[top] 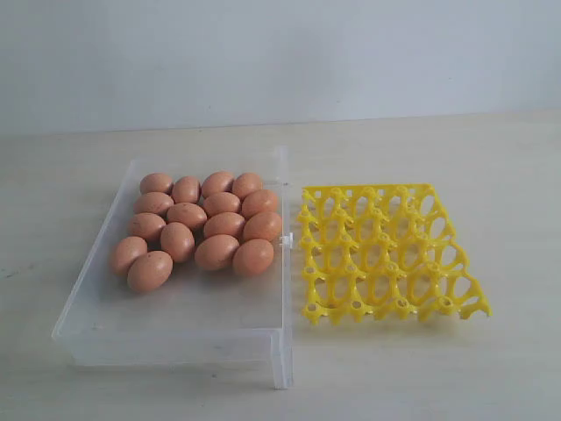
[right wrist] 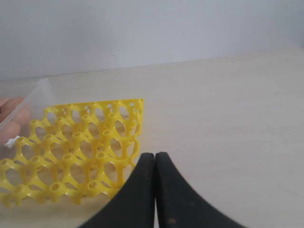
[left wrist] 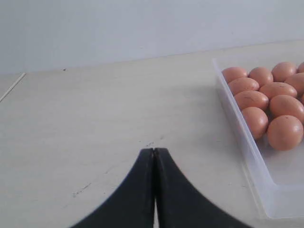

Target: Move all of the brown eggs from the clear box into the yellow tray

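Several brown eggs (top: 200, 231) lie packed in the far half of the clear box (top: 175, 329) on the left of the exterior view. The yellow tray (top: 386, 250) sits to the box's right with all its cups bare. Neither arm shows in the exterior view. In the left wrist view my left gripper (left wrist: 154, 151) is shut on nothing above bare table, apart from the clear box (left wrist: 247, 152) and its brown eggs (left wrist: 268, 104). In the right wrist view my right gripper (right wrist: 155, 155) is shut and holds nothing, just beside a corner of the yellow tray (right wrist: 71, 152).
Box and tray rest on a pale wooden table (top: 491, 175) backed by a plain white wall. A small white clasp (top: 287, 239) on the box wall faces the tray. Bare table lies to the left of the box and to the right of the tray.
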Tool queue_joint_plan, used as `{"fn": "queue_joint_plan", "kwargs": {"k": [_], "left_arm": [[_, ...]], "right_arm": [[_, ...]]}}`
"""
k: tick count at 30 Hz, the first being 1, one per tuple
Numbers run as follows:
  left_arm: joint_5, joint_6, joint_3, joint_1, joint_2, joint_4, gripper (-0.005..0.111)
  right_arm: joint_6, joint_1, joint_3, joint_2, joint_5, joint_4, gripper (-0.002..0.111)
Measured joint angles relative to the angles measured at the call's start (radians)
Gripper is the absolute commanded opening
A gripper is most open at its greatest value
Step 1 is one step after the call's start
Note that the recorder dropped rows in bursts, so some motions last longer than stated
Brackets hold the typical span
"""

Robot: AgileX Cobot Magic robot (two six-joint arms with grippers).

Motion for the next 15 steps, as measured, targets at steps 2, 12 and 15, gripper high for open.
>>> {"fn": "queue_joint_plan", "kwargs": {"k": [2, 12, 15], "left_arm": [[0.0, 0.0, 0.0, 0.0, 0.0, 0.0, 0.0], [0.0, 0.0, 0.0, 0.0, 0.0, 0.0, 0.0], [0.0, 0.0, 0.0, 0.0, 0.0, 0.0, 0.0]], "right_arm": [[0.0, 0.0, 0.0, 0.0, 0.0, 0.0, 0.0], [0.0, 0.006, 0.0, 0.0, 0.0, 0.0, 0.0], [0.0, 0.006, 0.0, 0.0, -0.002, 0.0, 0.0]]}}
